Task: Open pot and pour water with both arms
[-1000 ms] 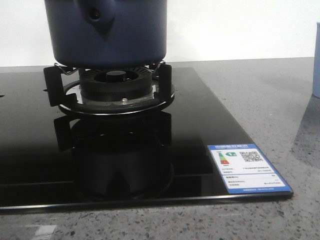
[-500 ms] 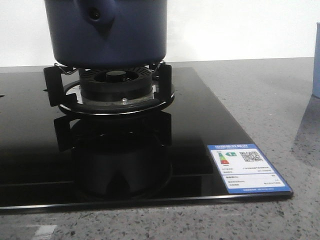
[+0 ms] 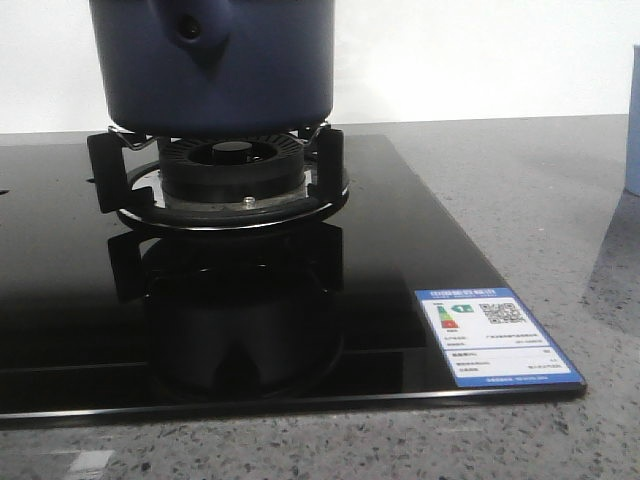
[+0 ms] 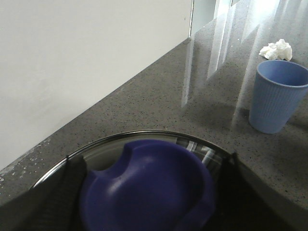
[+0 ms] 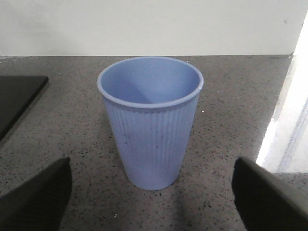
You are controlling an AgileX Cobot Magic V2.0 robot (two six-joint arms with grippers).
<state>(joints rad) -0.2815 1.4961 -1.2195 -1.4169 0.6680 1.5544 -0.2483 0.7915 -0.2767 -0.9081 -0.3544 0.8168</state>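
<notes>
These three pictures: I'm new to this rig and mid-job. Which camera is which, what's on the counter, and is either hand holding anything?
The machine has two arms, each ending in a two-fingered hand with a camera on its wrist. The front view looks forward over the counter: a large dark navy-blue pot sits on the burner stand of a glossy black glass cooktop, which carries a blue and white energy label.

The left wrist view looks down on the pot's navy knob and glass lid; the left hand has one dark finger on each side of the knob. Whether it is gripping, I cannot tell.

The right wrist view faces an upright ribbed pale blue plastic cup on the grey speckled counter. The right hand is open, holding nothing. A crumpled white tissue lies beyond the cup.
</notes>
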